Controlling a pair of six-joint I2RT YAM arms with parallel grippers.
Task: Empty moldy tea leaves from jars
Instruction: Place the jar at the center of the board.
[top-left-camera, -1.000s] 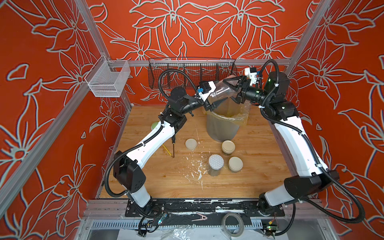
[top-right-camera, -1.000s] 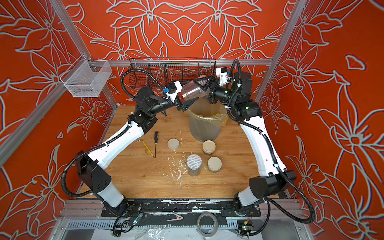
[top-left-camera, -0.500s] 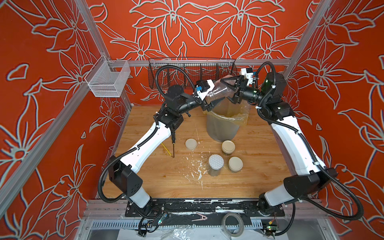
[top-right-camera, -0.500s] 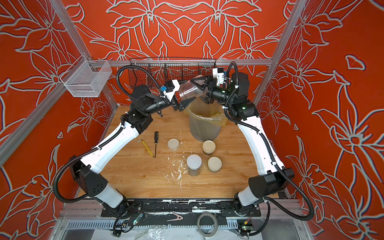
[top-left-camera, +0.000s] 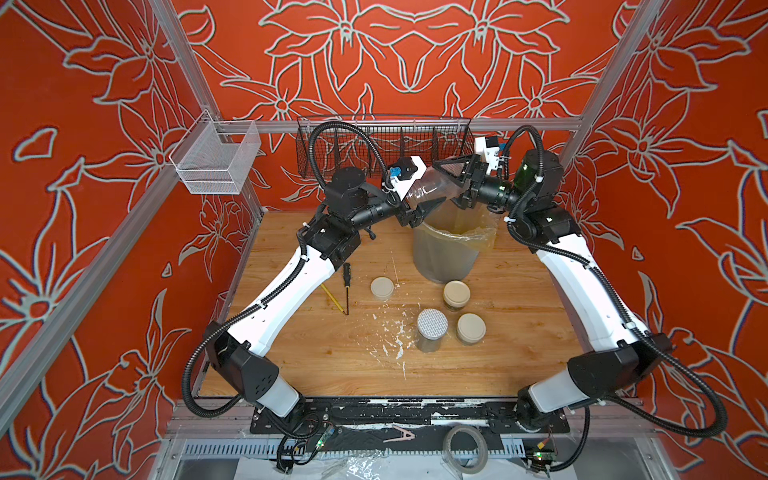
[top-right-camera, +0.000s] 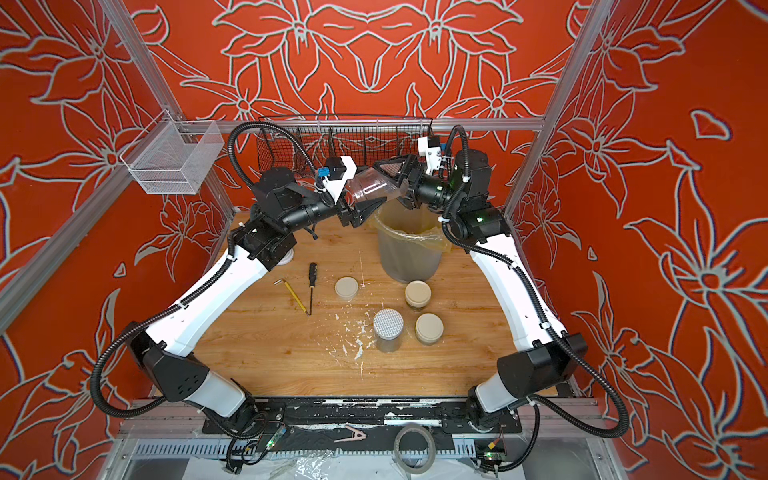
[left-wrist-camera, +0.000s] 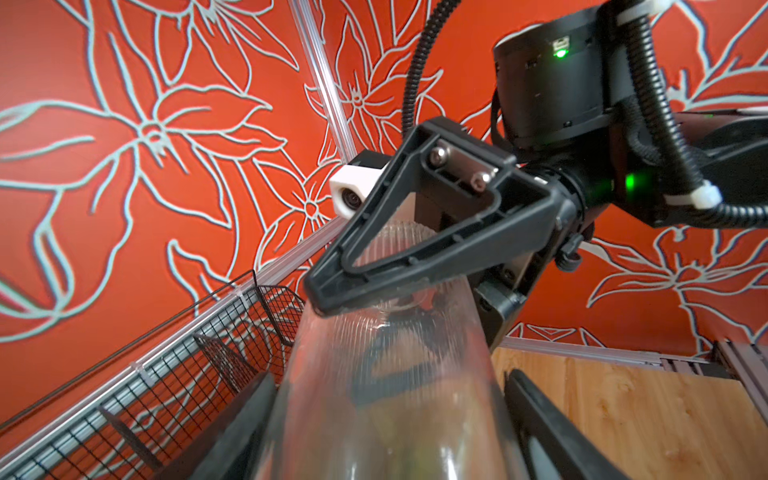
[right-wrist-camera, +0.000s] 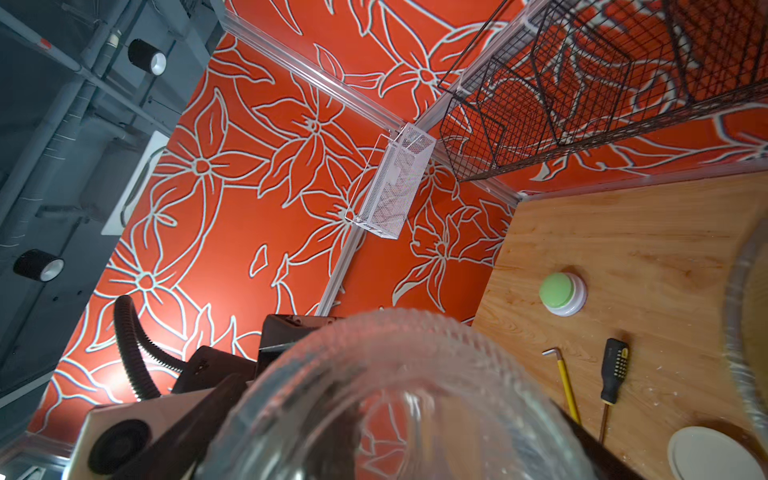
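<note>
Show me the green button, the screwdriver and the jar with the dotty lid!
green button (right-wrist-camera: 559, 290): right wrist view, on its green dome.
screwdriver (top-left-camera: 346, 274): in a top view, on its black handle.
jar with the dotty lid (top-left-camera: 432, 324): in a top view, on the lid's middle.

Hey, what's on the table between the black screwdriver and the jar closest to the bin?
A round cream lid lies between the screwdriver and that jar, seen in both top views.
</note>
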